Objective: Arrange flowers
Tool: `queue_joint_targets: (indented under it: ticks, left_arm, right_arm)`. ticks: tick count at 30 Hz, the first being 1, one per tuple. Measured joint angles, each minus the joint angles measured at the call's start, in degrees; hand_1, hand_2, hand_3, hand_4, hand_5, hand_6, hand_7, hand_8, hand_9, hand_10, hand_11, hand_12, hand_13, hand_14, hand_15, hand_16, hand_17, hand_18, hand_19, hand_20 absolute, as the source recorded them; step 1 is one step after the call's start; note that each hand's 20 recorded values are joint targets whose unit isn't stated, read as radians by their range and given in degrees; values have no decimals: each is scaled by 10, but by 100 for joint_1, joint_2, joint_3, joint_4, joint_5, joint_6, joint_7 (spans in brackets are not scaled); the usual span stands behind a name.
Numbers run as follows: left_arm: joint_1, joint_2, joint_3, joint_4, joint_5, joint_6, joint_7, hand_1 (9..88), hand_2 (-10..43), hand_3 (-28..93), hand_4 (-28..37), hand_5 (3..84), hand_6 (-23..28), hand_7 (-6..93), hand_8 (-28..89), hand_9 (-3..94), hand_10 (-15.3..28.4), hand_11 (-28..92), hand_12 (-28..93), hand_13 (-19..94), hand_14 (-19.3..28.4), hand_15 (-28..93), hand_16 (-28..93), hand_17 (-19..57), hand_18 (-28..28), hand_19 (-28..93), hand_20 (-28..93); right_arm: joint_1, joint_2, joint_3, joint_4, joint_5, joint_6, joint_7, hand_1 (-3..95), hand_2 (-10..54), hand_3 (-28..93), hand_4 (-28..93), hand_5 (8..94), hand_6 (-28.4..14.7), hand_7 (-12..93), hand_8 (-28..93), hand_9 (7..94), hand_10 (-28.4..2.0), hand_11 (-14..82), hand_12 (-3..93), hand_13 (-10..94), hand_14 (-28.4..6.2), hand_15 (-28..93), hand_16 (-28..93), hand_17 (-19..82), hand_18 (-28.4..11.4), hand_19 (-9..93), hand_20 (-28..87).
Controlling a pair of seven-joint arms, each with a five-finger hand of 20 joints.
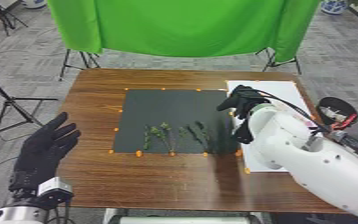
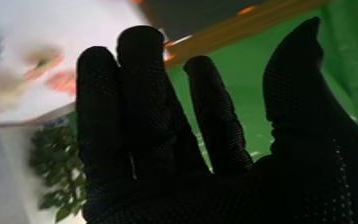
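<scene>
Right hand point(image 1: 239, 100): wide, at two o'clock of dark mat point(image 1: 162, 106). Left hand point(image 1: 47, 146): open, eight o'clock. Green stems point(image 1: 165, 132): lie at mat's six o'clock.

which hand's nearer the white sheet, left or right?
Right. In the head view the right hand is over the left edge of the white sheet; the left hand is beyond the dark mat, by the table's left edge.
</scene>
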Motion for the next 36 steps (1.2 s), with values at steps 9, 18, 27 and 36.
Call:
queue_joint_targets:
  ticks: [9, 18, 27, 36]
  left_arm:
    - [-40, -99, -31, -3, 173, -10, -208, 303, 71, 656, -206, 387, 102, 97, -77, 318, 187, 284, 108, 176, 233, 476, -111, -102, 203, 417, 72]
    - [-40, -92, -11, -3, 128, -7, -126, 303, 71, 656, -206, 387, 102, 97, -77, 318, 188, 284, 108, 176, 233, 475, -111, -102, 203, 416, 72]
    - [-83, -44, 35, -1, 83, -8, -75, 303, 71, 656, -206, 387, 102, 97, -77, 318, 188, 286, 108, 176, 233, 475, -111, -102, 203, 417, 73]
    - [-88, -52, 31, -1, 86, -9, -86, 303, 71, 656, -205, 387, 102, 97, -77, 318, 187, 285, 107, 176, 234, 475, -112, -102, 203, 418, 72]
  right_arm:
    - [173, 347, 127, 373, -13, -569, 524, 345, 0, 759, -201, 524, -75, 197, -101, 502, -211, 167, 148, 626, -149, 703, 77, 470, -164, 932, -38]
    - [-3, 468, 333, 462, 26, -984, 692, 359, -1, 755, -201, 544, -68, 197, -100, 530, -214, 170, 147, 641, -146, 709, 78, 476, -166, 932, -17]
    - [7, 424, 297, 646, 167, -1057, 795, 366, -4, 757, -200, 550, -65, 197, -101, 540, -216, 168, 146, 645, -149, 709, 79, 476, -171, 932, 0]
    - [-41, 393, 288, 716, 211, -1148, 859, 376, -6, 756, -203, 557, -58, 195, -101, 559, -212, 174, 146, 651, -145, 708, 79, 474, -174, 932, 12]
